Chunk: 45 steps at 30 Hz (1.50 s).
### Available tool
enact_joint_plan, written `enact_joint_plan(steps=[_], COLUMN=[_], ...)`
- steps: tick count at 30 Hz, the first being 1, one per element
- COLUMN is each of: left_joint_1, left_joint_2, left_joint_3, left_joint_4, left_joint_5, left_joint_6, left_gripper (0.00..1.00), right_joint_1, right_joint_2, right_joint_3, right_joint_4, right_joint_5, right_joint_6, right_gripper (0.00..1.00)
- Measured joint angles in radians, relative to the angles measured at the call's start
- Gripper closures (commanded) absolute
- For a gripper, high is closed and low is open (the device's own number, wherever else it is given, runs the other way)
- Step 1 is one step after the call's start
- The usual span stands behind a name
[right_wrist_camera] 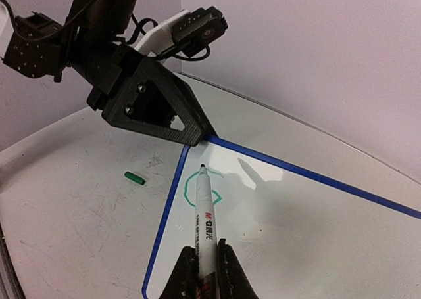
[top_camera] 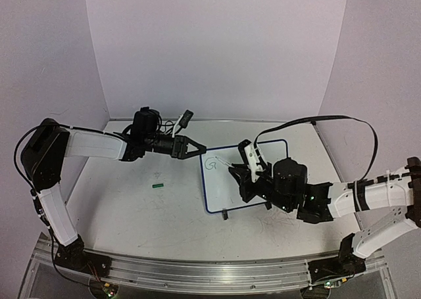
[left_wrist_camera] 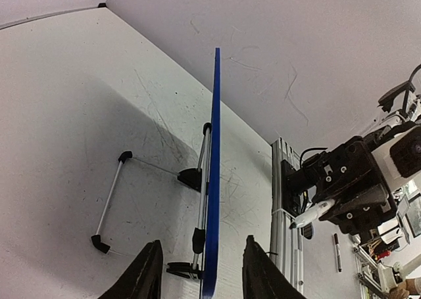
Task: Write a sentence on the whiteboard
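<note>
**Operator:** Report marker orientation.

**Arms:** My right gripper [right_wrist_camera: 202,256] is clamped on the marker [right_wrist_camera: 204,210]. Its long axis runs from my fingers toward the far left corner of the whiteboard [right_wrist_camera: 316,246], tip forward at the green letter G [right_wrist_camera: 197,188]. I cannot tell whether the tip touches the surface.

**Operator:** Appearance?

**Arms:** White cylindrical barrel, black print, dark tip. The G is one open, rounded stroke just inside the whiteboard's far left corner. The board is a glossy white panel with a thin blue frame and rounded corners, on black clip feet with thin metal legs.

**Operator:** Left side?

**Arms:** My left gripper [left_wrist_camera: 202,246] straddles the whiteboard's frame edge, fingers spread, a gap on each side. A green cap [right_wrist_camera: 134,177] lies left of the whiteboard.
</note>
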<state>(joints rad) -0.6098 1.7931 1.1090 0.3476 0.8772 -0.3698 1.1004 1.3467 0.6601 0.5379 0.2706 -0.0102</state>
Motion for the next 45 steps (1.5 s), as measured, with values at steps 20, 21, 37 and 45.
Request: enact_joint_plan(steps=[20,21,37,45], left_joint_1=[0.0,0.0,0.0,0.0], left_joint_2=[0.002,0.002,0.002,0.002], left_joint_3=[0.003,0.002,0.002,0.002], left_joint_4=[-0.016,-0.016,-0.016,-0.016], left_joint_5=[0.009,0.009,0.01,0.01], left_joint_6=[0.071,0.074,0.083,0.083], left_gripper=[0.95,0.96,0.98,0.98], right_joint_1=[0.0,0.0,0.0,0.0], right_joint_2=[0.041,0.042,0.1,0.101], right_joint_3=[-0.023,-0.023,-0.018,-0.018], right_joint_4=[-0.025,-0.027,-0.013,0.01], right_joint_5=[0.079,0.081,0.099,0.107], right_joint_6=[0.06,0.062,0.066,0.067], right_gripper=[1.0,1.0,1.0,1.0])
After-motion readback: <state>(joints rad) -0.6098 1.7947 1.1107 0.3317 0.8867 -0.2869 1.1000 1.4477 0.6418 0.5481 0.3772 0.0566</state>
